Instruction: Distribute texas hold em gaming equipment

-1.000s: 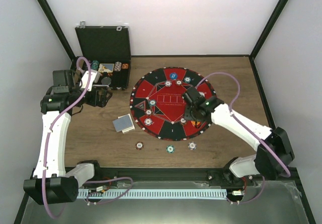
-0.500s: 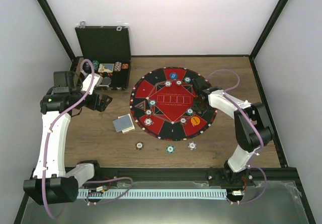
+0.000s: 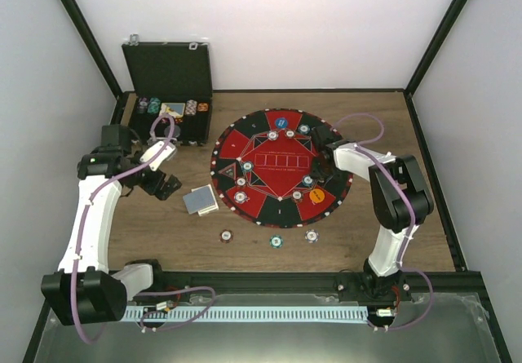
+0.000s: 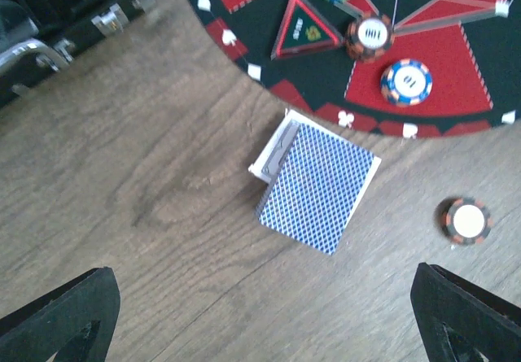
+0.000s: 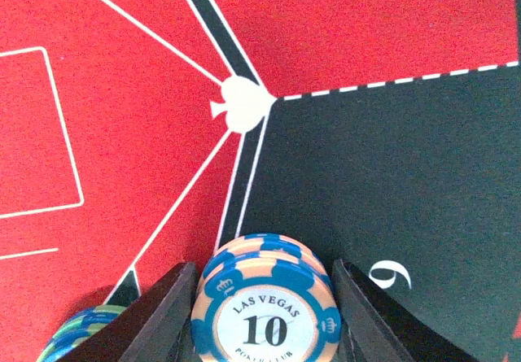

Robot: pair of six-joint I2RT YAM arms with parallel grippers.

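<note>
One deck, one blue disc and one orange disc are in view. Three striped chips lie in a row on the wood-grain table, and about eight more sit on the round red-and-black mat. Further chips fill rows in the open black case. The left arm rises from its base, bends at the elbow and points its wrist down at the table. The left gripper is spread wide and holds nothing. The deck lies just ahead of it, centred between the two black fingers and apart from both. The deck is a squared rectangular stack with a blue lattice back, and a pale card pokes out at its far corner. The right arm folds sharply at the elbow and reaches back over the mat's right side. The right gripper is closed on a 10 chip, a blue-and-peach disc with a white printed centre that sits atop a like-coloured chip. Both fingers press its rim where red felt meets black, and a blue-green chip lies just left of the left finger.
</note>
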